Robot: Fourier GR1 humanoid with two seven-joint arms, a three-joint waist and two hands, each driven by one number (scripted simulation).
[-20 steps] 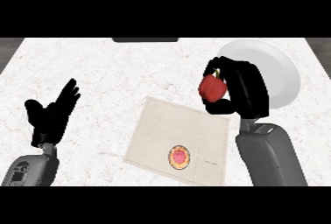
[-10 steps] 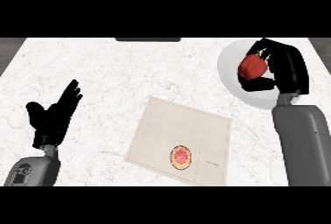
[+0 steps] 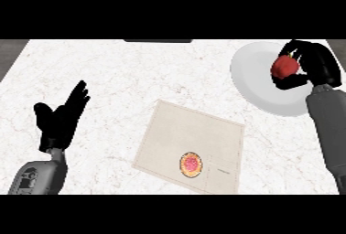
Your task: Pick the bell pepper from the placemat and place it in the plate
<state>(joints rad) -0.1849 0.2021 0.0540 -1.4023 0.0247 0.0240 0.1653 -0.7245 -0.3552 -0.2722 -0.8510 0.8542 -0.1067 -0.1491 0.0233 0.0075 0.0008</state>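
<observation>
Right hand [image 3: 307, 64] — fingers curled round red bell pepper [image 3: 284, 67], over white plate [image 3: 256, 77]. Left hand [image 3: 61, 119] — fingers straight, resting. Placemat [image 3: 192, 144] on bench [image 3: 135, 73].

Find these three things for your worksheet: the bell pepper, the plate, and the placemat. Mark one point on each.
bell pepper [image 3: 284, 67], head view, on its red side, showing between the curled fingers.
plate [image 3: 253, 73], head view, on the bare white surface left of the pepper.
placemat [image 3: 192, 132], head view, on the plain beige middle.

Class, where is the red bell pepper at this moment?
In the head view, the bell pepper is at upper right, held in the right hand over the white plate.
</observation>
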